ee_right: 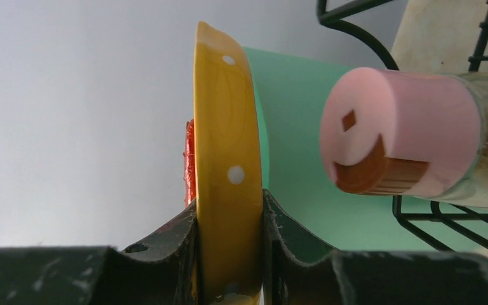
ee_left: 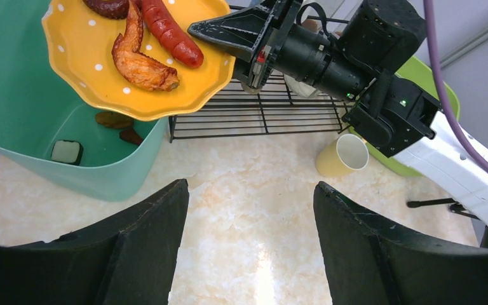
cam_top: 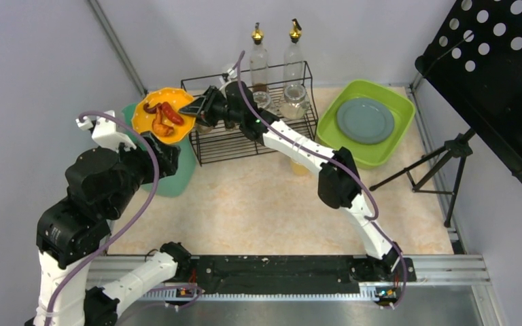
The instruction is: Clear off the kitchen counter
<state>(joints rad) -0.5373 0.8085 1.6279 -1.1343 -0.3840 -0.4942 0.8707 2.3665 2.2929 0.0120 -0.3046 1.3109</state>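
Observation:
A yellow dotted plate (cam_top: 151,121) hangs tilted over the open teal bin (cam_top: 177,180). On the plate (ee_left: 184,89) lie a red sausage (ee_left: 171,35) and a fried chicken wing (ee_left: 143,63). My right gripper (cam_top: 194,107) is shut on the plate's right rim. In the right wrist view the rim (ee_right: 225,146) is pinched edge-on in that gripper (ee_right: 230,200). My left gripper (ee_left: 251,185) stands open and holds nothing, above the bare beige marbled kitchen counter (ee_left: 254,241), just right of the bin (ee_left: 32,127). Food scraps (ee_left: 114,119) lie at the bin's bottom.
A black wire rack (cam_top: 245,136) with jars stands to the right of the plate, and two oil bottles (cam_top: 258,47) stand behind the rack. A pink-lidded jar (ee_right: 400,140) is close to my right fingers. A yellow cup (ee_left: 343,155) sits near a lime-green tub (cam_top: 380,146) holding a grey plate (cam_top: 365,120). A black perforated stand (cam_top: 496,81) is at the right.

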